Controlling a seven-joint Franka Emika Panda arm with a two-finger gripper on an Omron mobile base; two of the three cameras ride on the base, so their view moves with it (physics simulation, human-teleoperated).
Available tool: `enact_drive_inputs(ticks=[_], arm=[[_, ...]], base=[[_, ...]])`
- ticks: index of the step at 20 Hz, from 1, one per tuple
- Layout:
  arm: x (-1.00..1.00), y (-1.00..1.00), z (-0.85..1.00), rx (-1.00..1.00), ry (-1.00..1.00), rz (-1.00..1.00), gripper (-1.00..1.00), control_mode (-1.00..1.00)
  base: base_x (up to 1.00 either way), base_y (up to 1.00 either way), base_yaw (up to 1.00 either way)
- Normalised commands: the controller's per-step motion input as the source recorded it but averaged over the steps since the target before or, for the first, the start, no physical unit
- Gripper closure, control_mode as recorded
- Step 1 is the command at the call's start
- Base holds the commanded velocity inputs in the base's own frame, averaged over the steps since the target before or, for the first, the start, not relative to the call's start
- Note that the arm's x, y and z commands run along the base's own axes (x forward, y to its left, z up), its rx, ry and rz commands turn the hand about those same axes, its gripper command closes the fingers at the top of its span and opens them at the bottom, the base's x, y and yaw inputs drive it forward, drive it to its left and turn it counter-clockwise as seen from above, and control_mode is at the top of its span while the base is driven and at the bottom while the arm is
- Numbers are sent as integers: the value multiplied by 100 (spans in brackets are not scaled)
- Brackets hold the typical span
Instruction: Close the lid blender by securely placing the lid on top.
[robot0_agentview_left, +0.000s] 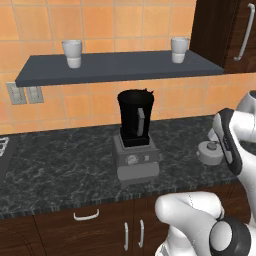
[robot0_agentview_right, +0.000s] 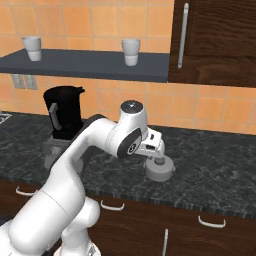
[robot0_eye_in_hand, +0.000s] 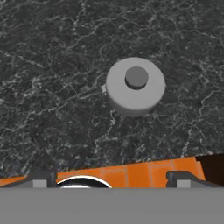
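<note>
Above the dark surface (robot0_eye_in_hand: 52, 65), the tool (robot0_eye_in_hand: 109, 177) hovers over the grey lid (robot0_eye_in_hand: 135, 86), fingers spread wide and empty. Right of the open blender (robot0_agentview_left: 135, 135), the lid looks light, rigid and smooth; its small raised knob (robot0_eye_in_hand: 137, 78) seems the surest place to pinch.

blender (robot0_agentview_left: 136, 142) on counter (robot0_agentview_left: 60, 165), lid (robot0_agentview_left: 210, 152) to its right

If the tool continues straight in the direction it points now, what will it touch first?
Most likely the grey lid lying on the dark counter, directly ahead of the tool. Nothing is visible between them, though the gap is hard to judge.
</note>
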Motion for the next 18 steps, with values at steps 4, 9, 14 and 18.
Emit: enact_drive_inputs(ticks=[4,9,14,18], arm=[[26,-6,-18,0,0,2,-100,-100],[27,-10,-13,3,-1,3,-100,-100],[18,-39,-20,5,0,0,-100,-100],[20,-16,-22,1,0,1,-100,-100]], base=[[0,0,0],[0,0,0],[0,0,0],[0,0,0]])
